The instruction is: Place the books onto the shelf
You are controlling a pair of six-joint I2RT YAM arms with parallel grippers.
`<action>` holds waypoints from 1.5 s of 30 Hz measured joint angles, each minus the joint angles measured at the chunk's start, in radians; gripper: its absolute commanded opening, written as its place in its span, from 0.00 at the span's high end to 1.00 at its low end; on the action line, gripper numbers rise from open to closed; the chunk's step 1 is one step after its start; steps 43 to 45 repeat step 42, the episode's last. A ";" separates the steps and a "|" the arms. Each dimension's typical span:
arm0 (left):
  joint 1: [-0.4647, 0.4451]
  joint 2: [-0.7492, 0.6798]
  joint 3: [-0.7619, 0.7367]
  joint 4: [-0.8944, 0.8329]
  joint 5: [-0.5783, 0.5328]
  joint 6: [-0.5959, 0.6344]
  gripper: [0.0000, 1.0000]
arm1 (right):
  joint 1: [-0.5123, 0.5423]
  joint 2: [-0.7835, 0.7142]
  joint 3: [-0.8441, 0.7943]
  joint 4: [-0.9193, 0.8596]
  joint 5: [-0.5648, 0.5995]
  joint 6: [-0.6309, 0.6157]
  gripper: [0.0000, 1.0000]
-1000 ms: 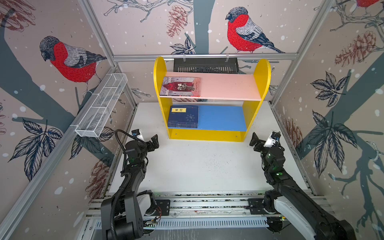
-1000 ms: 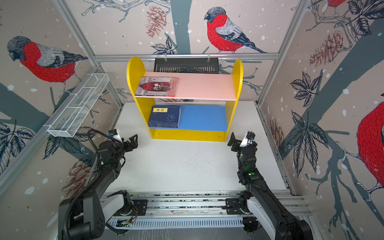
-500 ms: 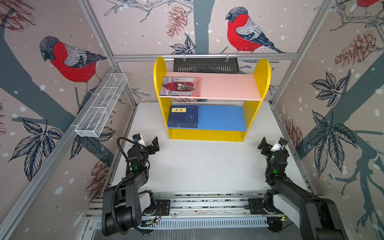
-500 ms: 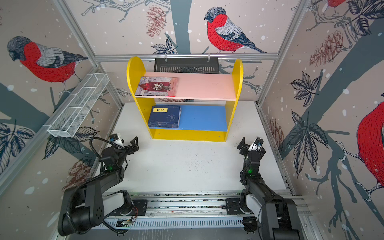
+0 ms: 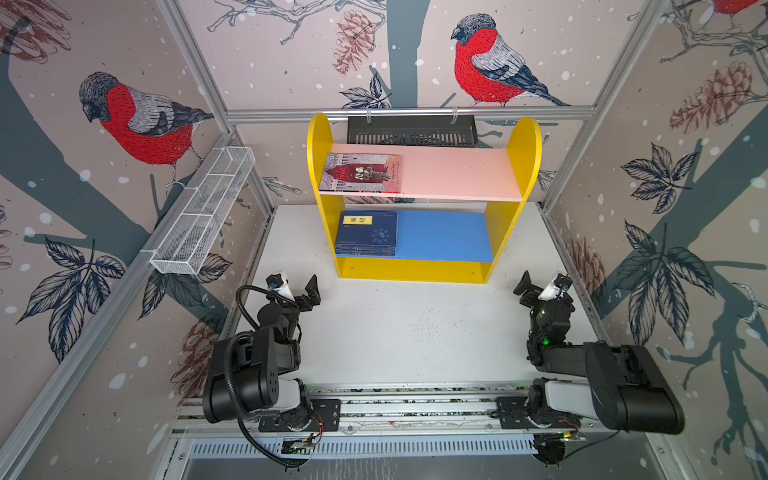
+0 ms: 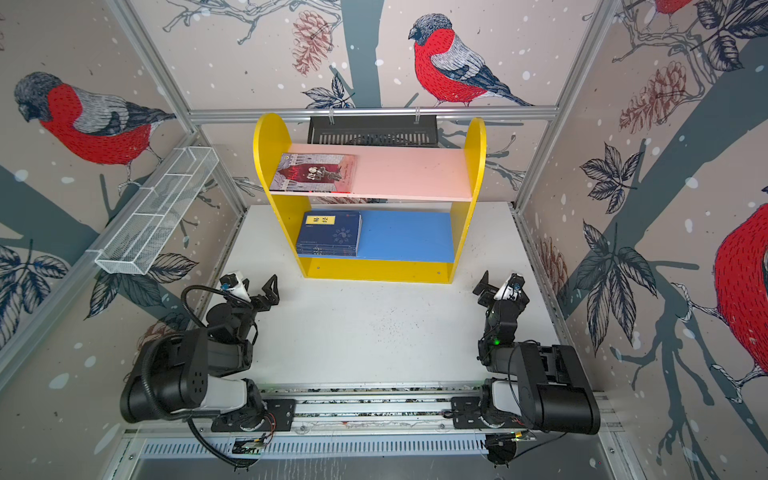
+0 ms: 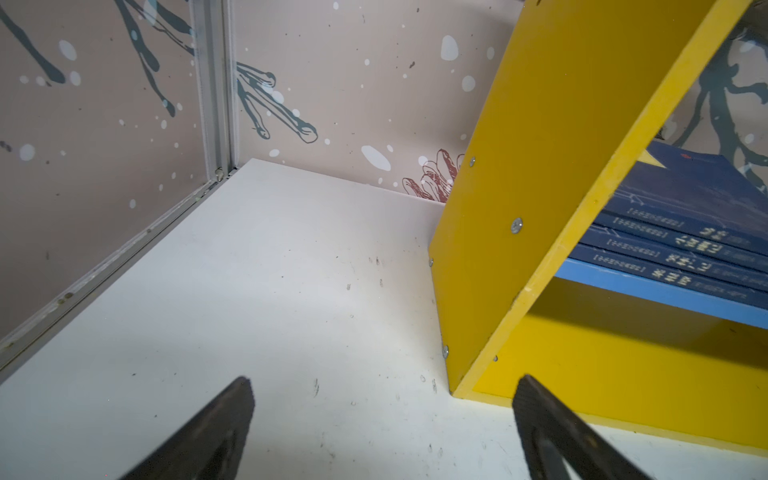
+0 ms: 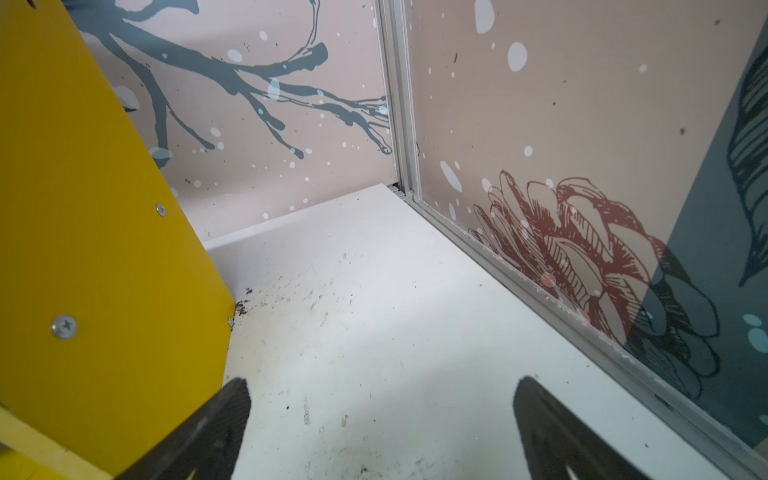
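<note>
- Now, in both top views, the arms have shifted at the elbows over the last second, while the hands have moved little. The left fingers and right fingers are spread wide and hold nothing, each low over the white bench, well apart from each other.
- Nothing on the shelf has shifted. The grey-and-red book lies flat at the left end of the pink upper board, and the navy stack lies at the left end of the blue lower board. No book shows on the bench, so the task looks finished and the arms seem to be parking.
- Left wrist view: the left fingers stand apart over bare bench, near the shelf's yellow side panel. Behind it the navy stack shows what I count as four spines on the blue board.
- Right wrist view: the right fingers are also parted and empty, beside the shelf's other yellow side. Only scuffed bench lies ahead.
</note>
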 measured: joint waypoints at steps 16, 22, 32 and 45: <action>-0.056 0.129 -0.068 0.170 0.035 0.042 0.01 | 0.008 0.122 0.030 0.152 -0.047 -0.039 0.01; -0.071 0.165 -0.053 0.178 0.009 0.064 0.01 | 0.026 0.136 0.105 0.060 -0.053 -0.052 0.01; -0.072 0.171 -0.048 0.183 0.009 0.068 0.01 | 0.068 0.154 0.155 -0.045 -0.032 -0.098 0.01; -0.072 0.171 -0.047 0.183 0.009 0.069 0.01 | 0.087 0.161 0.166 -0.066 -0.003 -0.108 0.01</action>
